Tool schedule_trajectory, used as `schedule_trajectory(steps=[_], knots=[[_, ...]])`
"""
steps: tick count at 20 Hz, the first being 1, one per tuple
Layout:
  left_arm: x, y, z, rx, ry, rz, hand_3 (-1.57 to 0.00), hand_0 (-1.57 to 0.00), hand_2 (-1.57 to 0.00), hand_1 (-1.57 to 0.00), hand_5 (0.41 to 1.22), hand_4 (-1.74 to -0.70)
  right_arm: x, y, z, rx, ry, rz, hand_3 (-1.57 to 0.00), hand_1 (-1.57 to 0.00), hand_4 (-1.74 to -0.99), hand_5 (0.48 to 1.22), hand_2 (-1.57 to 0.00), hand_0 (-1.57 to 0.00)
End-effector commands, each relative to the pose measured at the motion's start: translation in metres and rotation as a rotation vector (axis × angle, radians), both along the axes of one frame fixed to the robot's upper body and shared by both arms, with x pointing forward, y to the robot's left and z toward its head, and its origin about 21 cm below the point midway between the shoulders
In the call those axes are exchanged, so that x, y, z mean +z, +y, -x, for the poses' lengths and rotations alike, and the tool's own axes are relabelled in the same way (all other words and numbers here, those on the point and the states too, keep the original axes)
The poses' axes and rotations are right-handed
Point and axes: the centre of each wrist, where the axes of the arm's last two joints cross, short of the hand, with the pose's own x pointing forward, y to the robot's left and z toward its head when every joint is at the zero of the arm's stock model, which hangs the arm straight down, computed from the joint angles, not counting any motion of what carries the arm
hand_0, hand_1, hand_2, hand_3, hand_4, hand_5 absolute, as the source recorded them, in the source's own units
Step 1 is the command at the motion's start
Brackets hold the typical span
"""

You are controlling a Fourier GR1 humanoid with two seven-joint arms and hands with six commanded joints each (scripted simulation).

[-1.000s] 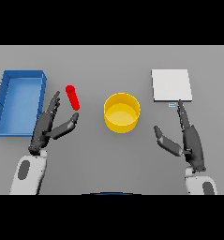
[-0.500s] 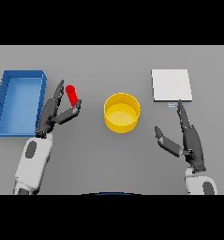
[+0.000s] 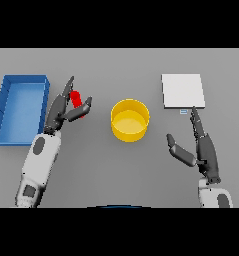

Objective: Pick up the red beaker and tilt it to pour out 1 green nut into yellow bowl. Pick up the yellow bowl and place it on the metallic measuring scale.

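The red beaker (image 3: 77,99) is a small red cylinder left of centre on the grey table. My left hand (image 3: 61,108) has its straight fingers on the beaker's left side and its thumb on the right side, so the beaker sits in the gap between them. Near the middle stands the yellow bowl (image 3: 130,120), open side up; I cannot see anything inside it. The metallic scale (image 3: 183,90) is a flat pale square at the back right. My right hand (image 3: 201,146) rests open just in front of the scale, fingers pointing toward it.
A blue rectangular bin (image 3: 20,106) sits at the far left, close beside my left hand.
My left hand has moved forward and up to the red beaker, and now brackets it between fingers and thumb. The right hand has stayed where it was.
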Motion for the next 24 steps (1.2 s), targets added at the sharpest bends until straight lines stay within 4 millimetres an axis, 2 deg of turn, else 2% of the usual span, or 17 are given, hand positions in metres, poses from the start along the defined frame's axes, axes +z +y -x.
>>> schedule_trajectory(steps=[1, 6, 7, 8, 9, 10, 11, 13, 14, 15, 18, 21, 24], knots=[[0.001, -0.002, -0.004, -0.006, -0.007, 0.013, 0.00, 0.00, 0.00, 0.00, 0.686, -1.30, 0.001, 0.000, 0.002, 0.005, -0.006, -0.001, 0.00, 0.00, -1.268, 0.639, 0.00, 0.00], [-0.013, -0.010, -0.008, -0.007, -0.017, 0.059, 0.00, 0.00, 0.00, 0.00, 0.704, -1.35, 0.000, 0.001, 0.000, -0.005, 0.011, 0.006, 0.00, 0.00, -1.261, 0.641, 0.00, 0.00], [-0.013, -0.012, -0.009, 0.005, -0.026, 0.081, -0.03, 0.00, -0.07, -0.03, 0.724, -1.38, 0.000, 0.000, 0.001, -0.001, 0.005, 0.013, 0.00, 0.00, -1.259, 0.642, 0.00, 0.00], [-0.011, -0.013, -0.011, 0.015, -0.028, 0.097, -0.12, -0.12, -0.18, -0.15, 0.750, -1.41, 0.003, 0.002, 0.001, 0.001, -0.004, 0.010, 0.00, 0.00, -1.260, 0.642, 0.00, 0.00], [-0.010, -0.016, -0.013, 0.027, -0.026, 0.113, -0.29, -0.29, -0.36, -0.33, 0.783, -1.45, 0.003, -0.001, 0.002, -0.004, -0.003, 0.013, 0.00, 0.00, -1.258, 0.644, 0.00, 0.00], [-0.013, -0.018, -0.014, 0.050, -0.006, 0.108, -0.55, -0.44, -0.52, -0.48, 0.871, -1.45, 0.001, -0.002, 0.000, -0.014, 0.008, 0.013, 0.00, 0.00, -1.257, 0.645, 0.00, 0.00], [-0.011, -0.015, -0.016, 0.059, -0.006, 0.087, -0.72, -0.66, -0.73, -0.70, 0.941, -1.50, -0.001, 0.000, 0.002, -0.009, 0.010, 0.014, 0.00, 0.00, -1.255, 0.644, 0.00, 0.00], [-0.011, -0.021, -0.018, 0.032, -0.024, 0.063, -0.93, -0.99, -1.03, -1.01, 1.042, -1.57, -0.001, -0.001, 0.000, -0.010, 0.000, 0.015, 0.00, 0.00, -1.254, 0.645, 0.00, 0.00], [-0.011, -0.021, -0.018, 0.014, -0.036, 0.053, -0.97, -1.11, -1.14, -1.12, 1.078, -1.60, -0.002, -0.001, 0.000, -0.012, 0.007, 0.013, 0.00, 0.00, -1.252, 0.644, 0.00, 0.00], [-0.012, -0.021, -0.017, 0.007, -0.043, 0.040, -1.09, -1.20, -1.23, -1.21, 1.106, -1.57, -0.002, -0.005, 0.004, -0.010, 0.003, 0.018, 0.00, 0.00, -1.250, 0.643, 0.00, 0.00], [-0.011, -0.027, -0.017, 0.010, -0.020, 0.039, -1.33, -1.38, -1.40, -1.39, 1.162, -1.51, -0.002, 0.000, 0.004, -0.006, 0.002, 0.008, 0.00, 0.00, -1.257, 0.645, 0.00, 0.00], [-0.007, -0.029, -0.019, 0.039, -0.040, 0.076, -1.45, -1.47, -1.48, -1.48, 1.140, -1.62, 0.001, -0.001, 0.000, -0.010, 0.006, -0.009, 0.00, 0.00, -1.260, 0.643, 0.00, 0.00], [0.003, -0.028, -0.019, 0.064, -0.104, 0.130, -1.51, -1.52, -1.52, -1.52, 1.122, -1.68, 0.000, -0.003, 0.004, -0.011, -0.007, 0.012, 0.00, 0.00, -1.258, 0.646, 0.00, 0.00]])
